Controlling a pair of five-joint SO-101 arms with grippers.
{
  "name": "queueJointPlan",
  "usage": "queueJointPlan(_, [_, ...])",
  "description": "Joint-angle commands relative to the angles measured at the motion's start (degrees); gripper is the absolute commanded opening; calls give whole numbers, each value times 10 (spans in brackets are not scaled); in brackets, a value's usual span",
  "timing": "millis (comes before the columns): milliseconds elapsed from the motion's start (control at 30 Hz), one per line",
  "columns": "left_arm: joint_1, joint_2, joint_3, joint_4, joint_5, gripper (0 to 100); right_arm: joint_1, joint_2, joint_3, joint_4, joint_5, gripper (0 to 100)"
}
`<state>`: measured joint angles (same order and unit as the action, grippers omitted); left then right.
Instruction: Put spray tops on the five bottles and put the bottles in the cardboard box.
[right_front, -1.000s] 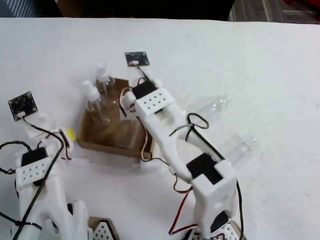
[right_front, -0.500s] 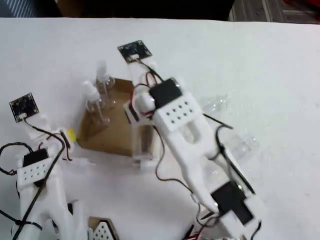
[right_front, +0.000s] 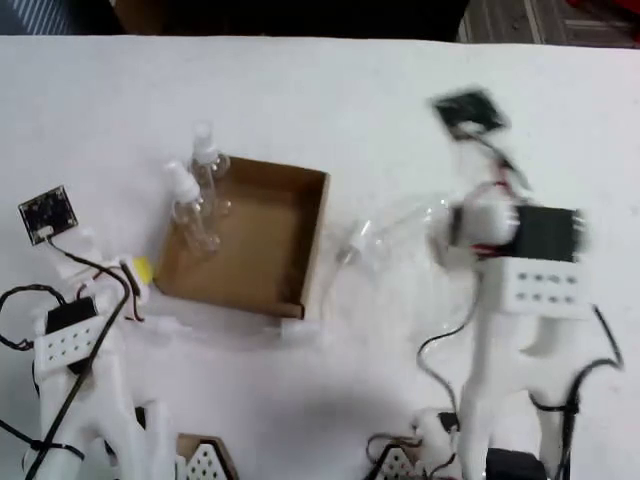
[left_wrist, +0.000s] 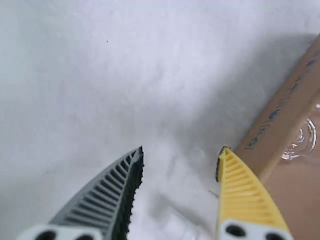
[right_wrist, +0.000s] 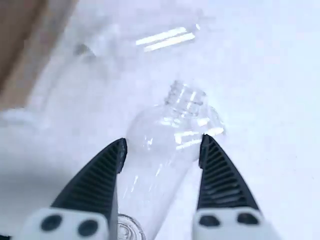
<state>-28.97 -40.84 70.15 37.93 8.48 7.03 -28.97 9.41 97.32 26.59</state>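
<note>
two bottles (right_front: 190, 210) stand in the far left corner of the cardboard box (right_front: 262, 255); another bottle (right_front: 392, 226) lies on the worktop (right_front: 400, 110) right of it.

Quick count from my side: one cardboard box (right_front: 314, 240). Two clear bottles stand in it, the rear bottle (right_front: 207, 165) and the front bottle (right_front: 187, 208). Each wears a white spray top, so that's two tops I can count. Two more lie flat on the table (right_front: 400, 100): an open-necked bottle (right_wrist: 167, 132) and a blurry bottle (right_wrist: 70, 75), can't tell if that one's capped. Four bottles total. Plus two grippers, my left gripper (left_wrist: 181, 150) and my right gripper (right_wrist: 164, 140).
</note>
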Motion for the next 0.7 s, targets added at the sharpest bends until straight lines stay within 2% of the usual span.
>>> queueJointPlan(0, [7,0,-4,-15,4,238,152,-3,65,-35,108,16])
queueJointPlan(100, [7,0,-4,-15,4,238,233,31,124,-120,164,16])
queueJointPlan(200, [7,0,-4,-15,4,238,282,78,158,-192,200,17])
queueJointPlan(467, [7,0,-2,-15,4,238,320,245,169,-335,221,22])
queueJointPlan(667, [7,0,-2,-15,4,238,317,341,155,-408,220,204])
